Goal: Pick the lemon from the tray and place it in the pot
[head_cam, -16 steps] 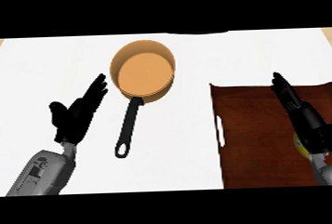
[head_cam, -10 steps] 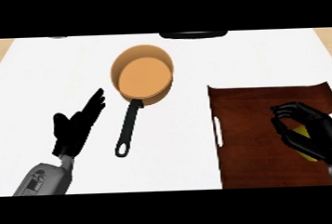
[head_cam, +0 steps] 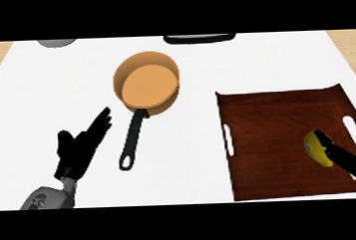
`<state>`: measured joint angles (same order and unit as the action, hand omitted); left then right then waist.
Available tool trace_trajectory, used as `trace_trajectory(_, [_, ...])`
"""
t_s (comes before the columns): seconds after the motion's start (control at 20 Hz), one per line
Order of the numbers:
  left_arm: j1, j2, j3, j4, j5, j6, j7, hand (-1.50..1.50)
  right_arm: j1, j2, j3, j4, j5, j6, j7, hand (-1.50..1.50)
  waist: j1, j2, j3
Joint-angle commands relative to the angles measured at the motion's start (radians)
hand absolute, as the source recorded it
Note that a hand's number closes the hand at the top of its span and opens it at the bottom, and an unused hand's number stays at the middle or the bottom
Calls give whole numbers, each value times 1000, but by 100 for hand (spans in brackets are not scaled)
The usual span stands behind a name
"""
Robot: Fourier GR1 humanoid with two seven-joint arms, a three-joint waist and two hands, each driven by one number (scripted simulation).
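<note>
On the brown tray (head_cam: pixel 285 138), over toward its right handle slot, we've got the lemon (head_cam: pixel 315 148) sitting on the wood with our right hand (head_cam: pixel 343 156) right up against it. Only a couple of black fingers show coming in from the tray's lower right corner, laid along the lemon's right side. Whether they actually wrap round it or just rest against it, we honestly can't tell, since most of the hand is out of view. Our guess is we're at the grasp step, and the lemon hasn't left the tray yet.

The pot (head_cam: pixel 147 83) (looks more like an orange pan with a long black handle, tbh) is well to the left of the tray, up and away from it, handle pointing back toward us. Nothing in it so far. That's a decent carry across the white counter (head_cam: pixel 62 96), so the lemon needs to be properly caught before we lift.

Our left hand (head_cam: pixel 80 148) is parked further left of the tray, just left of the pan handle, fingers straight and spread, holding nothing. Seems like it's just staying out of the way, since the right hand is the one nearer the tray.

Beyond the tray's far edge, a dark thing (head_cam: pixel 198 38) and a grey one (head_cam: pixel 57 42) peek in, too cut off to name.
</note>
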<state>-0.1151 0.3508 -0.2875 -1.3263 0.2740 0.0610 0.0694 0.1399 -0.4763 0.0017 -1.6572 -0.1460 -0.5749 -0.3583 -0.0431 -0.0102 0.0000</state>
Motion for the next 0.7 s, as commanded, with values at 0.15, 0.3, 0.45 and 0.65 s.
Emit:
trace_trajectory(0.15, [17, -22, -8, -11, -25, -11, 7, 0, 222, -133, -13, -351, 35, 13, 296, -150, 22, 7, -3])
trace_trajectory(0.3, [3, -27, 2, 14, -24, -15, 2, 0, 246, -214, -17, -383, 29, 48, 487, -150, 26, 10, -4])
trace_trajectory(0.45, [-23, -3, 16, -27, -11, -46, 57, 0, 182, -276, -88, -413, -52, 101, 655, -150, 38, 10, -2])
trace_trajectory(0.65, [21, -23, 1, -37, -45, -47, 17, 0, 172, -254, -88, -444, -90, 123, 784, -150, 40, 9, -1])
